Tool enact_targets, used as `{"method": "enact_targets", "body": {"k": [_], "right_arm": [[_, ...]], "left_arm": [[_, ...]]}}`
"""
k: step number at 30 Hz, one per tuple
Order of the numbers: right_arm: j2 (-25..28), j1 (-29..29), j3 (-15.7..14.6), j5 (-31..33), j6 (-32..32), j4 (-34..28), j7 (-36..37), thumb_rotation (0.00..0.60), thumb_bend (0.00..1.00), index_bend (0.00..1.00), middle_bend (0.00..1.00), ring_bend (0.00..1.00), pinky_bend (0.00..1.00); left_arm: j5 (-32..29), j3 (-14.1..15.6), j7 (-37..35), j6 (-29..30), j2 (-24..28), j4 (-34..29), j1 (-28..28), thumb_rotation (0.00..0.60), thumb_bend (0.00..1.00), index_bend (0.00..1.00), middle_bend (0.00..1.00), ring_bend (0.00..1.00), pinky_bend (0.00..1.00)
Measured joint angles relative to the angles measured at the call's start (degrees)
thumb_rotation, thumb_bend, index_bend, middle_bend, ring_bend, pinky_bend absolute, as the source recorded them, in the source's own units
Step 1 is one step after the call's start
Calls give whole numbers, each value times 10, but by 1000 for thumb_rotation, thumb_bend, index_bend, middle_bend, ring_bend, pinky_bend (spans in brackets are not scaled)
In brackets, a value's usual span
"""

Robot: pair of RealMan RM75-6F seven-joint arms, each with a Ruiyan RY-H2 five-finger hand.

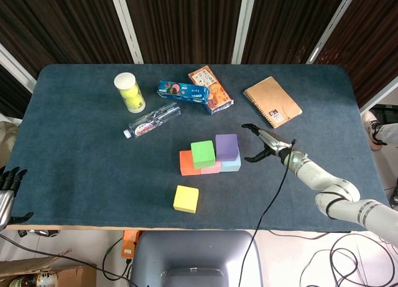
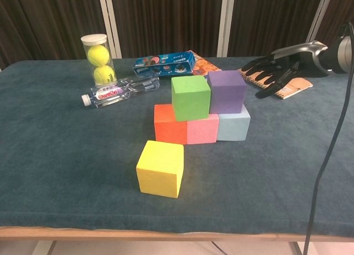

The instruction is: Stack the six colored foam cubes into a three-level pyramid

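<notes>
Right hand [image 2: 279, 72], fingers spread and empty, just right of the purple foam cube [image 2: 226, 91]; a stray brush could topple it.

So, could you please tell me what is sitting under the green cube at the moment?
The green cube rests across the orange cube and the pink cube, straddling their joint. Their top faces beneath it are covered, so the contact itself cannot be seen.

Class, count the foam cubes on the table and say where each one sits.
6. Bottom row: orange cube, pink cube, light blue cube. On top: green cube, purple cube. The yellow cube sits alone in front. None appear hidden.
</notes>
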Motion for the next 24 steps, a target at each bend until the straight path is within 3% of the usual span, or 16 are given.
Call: {"method": "enact_targets", "body": {"k": [12,19,24], "right_arm": [[-41,30,-21,-5,15,35,22,600,154,136,0,0,0],[-60,35,-26,10,30,55,20,600,153,275,0,0,0],[-76,40,-29,22,38,67,12,600,153,322,0,0,0]], "left_arm": [[-2,0,-7,1,2,4,3,580,119,53,0,0,108],[1,1,-11,0,1,7,2,582,119,53,0,0,108],[-1,1,-12,0,0,9,3,583,119,53,0,0,108]]}}
